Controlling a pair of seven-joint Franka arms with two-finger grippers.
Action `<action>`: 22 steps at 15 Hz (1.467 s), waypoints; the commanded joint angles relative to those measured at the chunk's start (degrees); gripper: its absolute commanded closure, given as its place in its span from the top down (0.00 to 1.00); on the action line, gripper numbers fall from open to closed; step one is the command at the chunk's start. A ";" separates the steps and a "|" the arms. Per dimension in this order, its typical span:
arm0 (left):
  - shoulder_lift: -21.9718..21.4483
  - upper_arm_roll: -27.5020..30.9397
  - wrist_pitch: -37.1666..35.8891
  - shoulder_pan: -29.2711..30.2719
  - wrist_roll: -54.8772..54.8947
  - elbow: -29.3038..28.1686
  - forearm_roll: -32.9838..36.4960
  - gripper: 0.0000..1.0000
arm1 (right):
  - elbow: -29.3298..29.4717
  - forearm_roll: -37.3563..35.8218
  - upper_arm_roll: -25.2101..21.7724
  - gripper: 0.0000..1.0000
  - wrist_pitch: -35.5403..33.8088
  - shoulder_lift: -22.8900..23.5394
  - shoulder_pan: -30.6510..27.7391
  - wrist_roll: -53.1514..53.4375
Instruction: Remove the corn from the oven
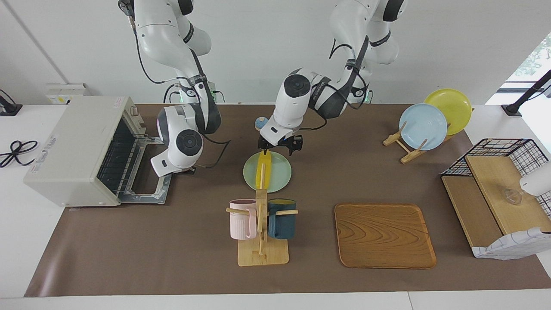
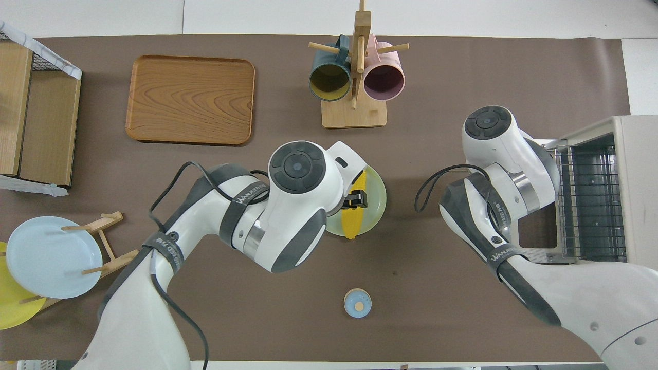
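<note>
Corn (image 1: pixel 263 169) lies on my green plate (image 1: pixel 280 174), left gripper (image 1: pixel 279 148) open just above its middle; right gripper (image 1: pixel 189 170), fingers hidden, waits at the oven (image 1: pixel 73 148) door.

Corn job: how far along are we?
Mostly done: the corn lies on the green plate, outside the oven, whose door hangs open. In hand: the left tool hovers over the corn's middle. The right tool sits at the oven door. Left: shutting the oven door.
</note>
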 commanded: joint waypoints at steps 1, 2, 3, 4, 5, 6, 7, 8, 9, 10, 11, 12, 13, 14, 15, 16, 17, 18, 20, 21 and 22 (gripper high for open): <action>2.77 1.11 2.33 -1.26 -0.81 2.98 -0.04 1.00 | -1.42 -1.79 0.56 0.00 0.31 -2.01 -3.24 -5.00; 2.86 1.19 3.56 -1.96 -0.72 2.37 0.05 1.00 | -0.98 -1.79 0.56 0.00 -0.31 -3.24 -3.86 -7.64; 2.86 1.19 5.84 -1.79 -0.46 1.41 0.05 1.00 | -0.54 -1.79 0.56 0.00 -1.79 -4.81 -4.73 -10.53; 3.12 1.11 7.69 -1.35 -0.02 0.62 0.40 1.00 | 0.16 -1.70 0.64 0.00 -3.72 -6.48 -5.18 -12.91; 3.65 1.19 8.14 -1.26 -0.02 0.26 1.09 1.00 | 0.78 -1.70 0.56 0.00 -5.39 -8.24 -5.53 -14.68; 3.74 1.11 8.32 -1.44 -0.11 -0.27 1.45 1.00 | 1.22 -1.62 0.64 0.00 -6.98 -9.82 -6.14 -16.17; 3.65 1.19 9.62 -1.96 -0.37 -1.32 1.45 1.00 | 1.49 -1.35 0.65 0.00 -8.12 -11.49 -6.58 -17.84; 3.39 1.19 11.99 -2.23 -0.72 -3.24 1.45 1.00 | 1.75 -1.18 0.65 0.00 -9.18 -12.99 -7.11 -19.77; 3.04 1.19 13.32 -2.32 -0.64 -4.83 1.45 1.00 | 1.93 -0.83 0.65 0.00 -10.15 -14.48 -7.98 -22.49; 2.95 1.19 13.42 -2.32 -0.55 -5.10 1.45 1.00 | 1.93 -0.74 0.65 0.00 -10.76 -15.72 -9.04 -24.95; 3.03 1.19 13.33 -2.32 -0.55 -5.11 1.45 1.00 | 1.93 -0.56 0.65 0.00 -11.12 -16.69 -10.09 -26.98; 2.95 1.19 13.24 -2.32 -0.55 -5.19 1.45 1.00 | 1.93 -0.04 0.65 0.00 -11.38 -17.48 -10.97 -28.56; 2.95 1.28 13.07 -2.23 -0.55 -5.28 1.45 0.99 | 1.93 0.58 0.65 0.00 -11.47 -18.10 -11.85 -29.80; 2.95 1.37 12.89 -1.79 -0.55 -5.19 1.45 0.93 | 1.93 0.93 0.65 0.00 -11.56 -18.45 -12.30 -30.42; 2.95 1.37 12.72 -1.53 -0.46 -5.02 1.54 0.86 | 1.93 1.37 0.65 0.00 -12.00 -19.24 -12.47 -30.77; 2.95 1.37 12.63 -1.44 -0.46 -4.93 1.54 0.69 | 1.93 1.55 0.56 0.00 -12.52 -20.11 -12.56 -31.65; 2.95 1.37 12.28 -1.35 -0.37 -4.84 1.54 0.37 | 1.93 1.64 0.47 0.00 -12.62 -20.73 -12.91 -33.05; 2.95 1.46 11.49 -1.35 -0.28 -4.58 1.54 0.08 | 1.84 1.64 0.47 0.00 -12.70 -20.83 -14.22 -34.02; 2.95 1.46 8.60 -1.26 -0.20 -2.92 1.45 0.00 | 2.28 4.34 0.47 0.00 -12.70 -21.26 -14.76 -35.17; 2.95 1.72 6.58 -1.09 -0.11 -1.69 1.45 0.00 | 2.80 6.45 0.47 0.00 -12.88 -21.79 -14.67 -35.08; 2.69 1.98 4.73 -0.13 -0.02 -0.63 1.45 0.00 | 3.85 7.86 0.56 0.00 -14.01 -22.32 -14.67 -35.08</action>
